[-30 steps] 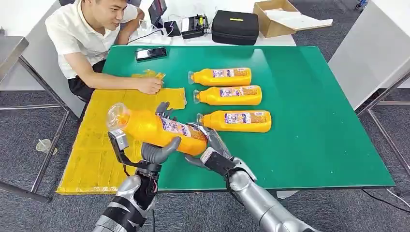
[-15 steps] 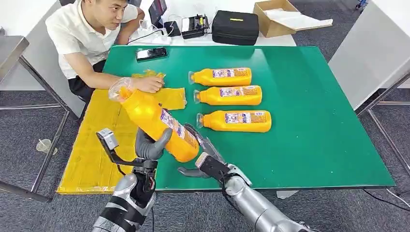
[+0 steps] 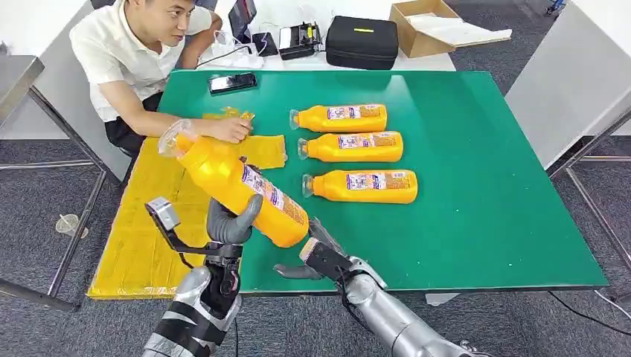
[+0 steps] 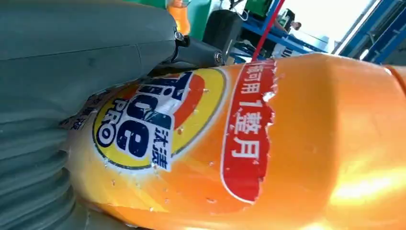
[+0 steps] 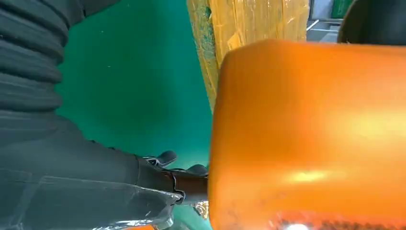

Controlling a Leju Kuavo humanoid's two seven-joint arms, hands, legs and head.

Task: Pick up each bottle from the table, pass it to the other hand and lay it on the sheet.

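Note:
My left hand (image 3: pixel 227 223) grips an orange bottle (image 3: pixel 238 190) around its labelled middle and holds it tilted above the table's front left. Its clear cap end points up and left over the yellow sheet (image 3: pixel 141 238). In the left wrist view the label (image 4: pixel 143 124) sits against my thumb (image 4: pixel 86 62). My right hand (image 3: pixel 316 256) hangs just below the bottle's base with fingers apart and nothing in it. In the right wrist view the base (image 5: pixel 311 134) lies close in front of its fingertips (image 5: pixel 165 157). Three more orange bottles (image 3: pixel 340 117) (image 3: pixel 353 146) (image 3: pixel 363 186) lie in a row on the green table (image 3: pixel 484 186).
A person sits at the far left corner with a hand (image 3: pixel 227 130) resting on the sheet's far end. A phone (image 3: pixel 233 82) lies on the table's far left. Beyond the far edge stand a black case (image 3: pixel 362 41) and a cardboard box (image 3: pixel 428 26).
The bottle was level between both hands; now my left hand alone holds it, tilted with the cap swung up and left. My right hand let go and stayed just below the bottle's base.

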